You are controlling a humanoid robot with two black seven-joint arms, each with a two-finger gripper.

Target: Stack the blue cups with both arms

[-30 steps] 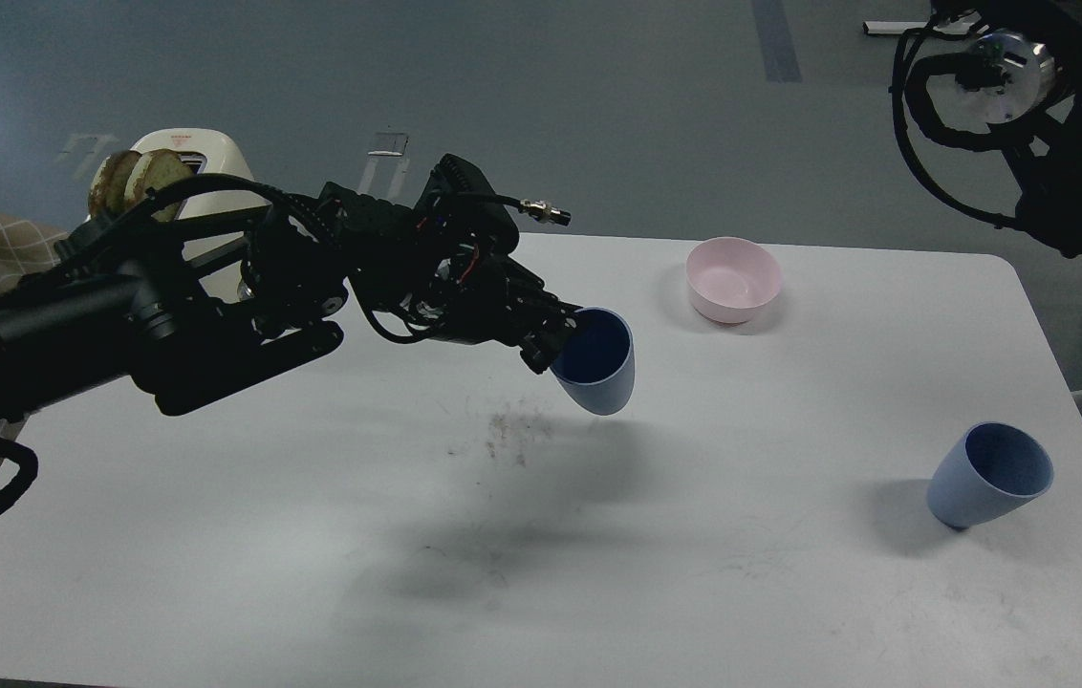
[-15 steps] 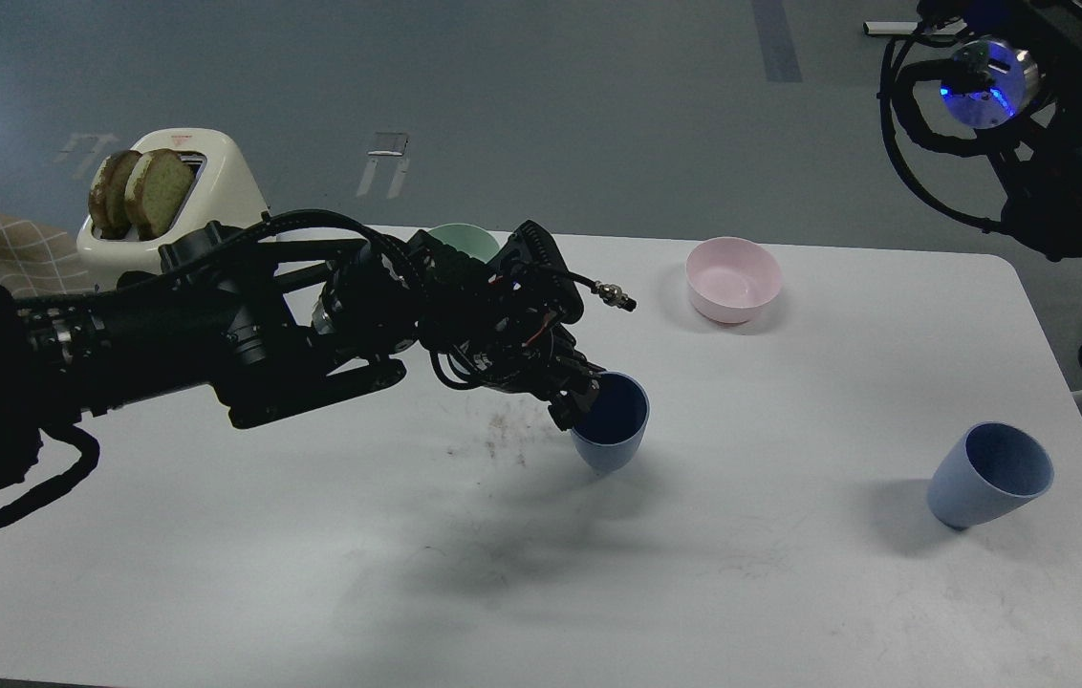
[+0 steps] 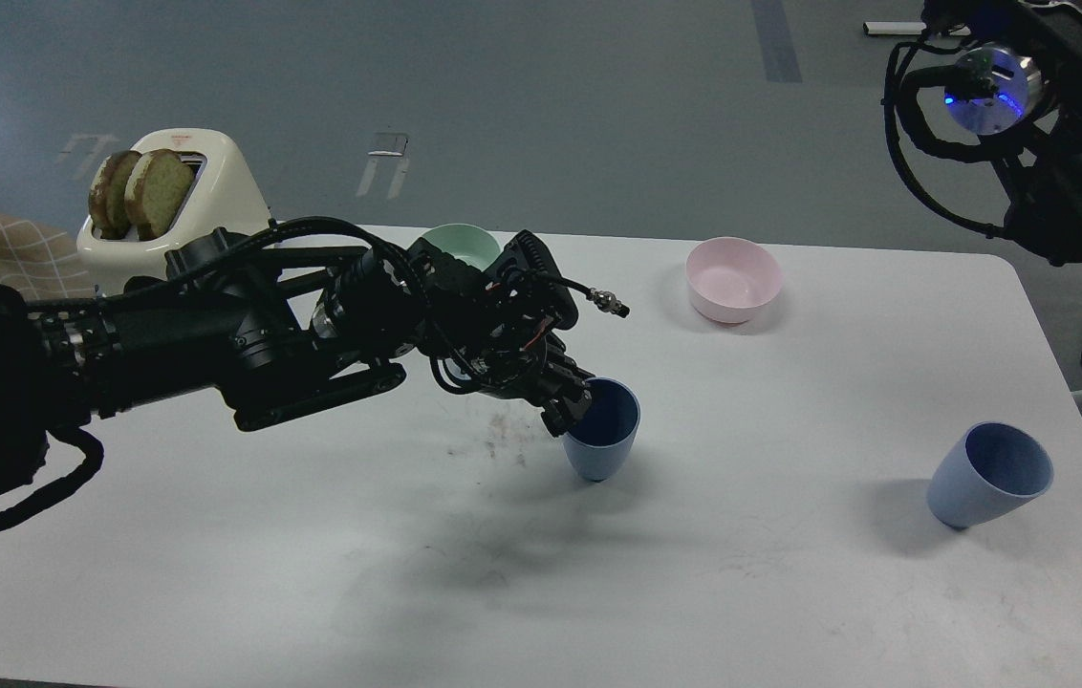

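One light-blue cup [image 3: 604,434] stands upright near the middle of the white table [image 3: 312,573], base on or just above the surface. My left gripper [image 3: 572,405] is shut on its left rim, one finger inside the cup. The second blue cup [image 3: 990,476] stands upright near the table's right edge, free of any gripper. My left arm reaches in from the left edge. Of my right arm only joints and cables [image 3: 1028,124] show at the top right; its gripper is out of view.
A pink bowl [image 3: 733,278] sits at the back of the table. A green bowl [image 3: 462,245] is partly hidden behind my left arm. A cream toaster [image 3: 173,201] with two bread slices stands at the back left. A dark smudge [image 3: 503,435] marks the table left of the held cup.
My left gripper has lowered the held cup from well above the table, down and toward the front, turning it from tilted to upright. The right cup has not moved.
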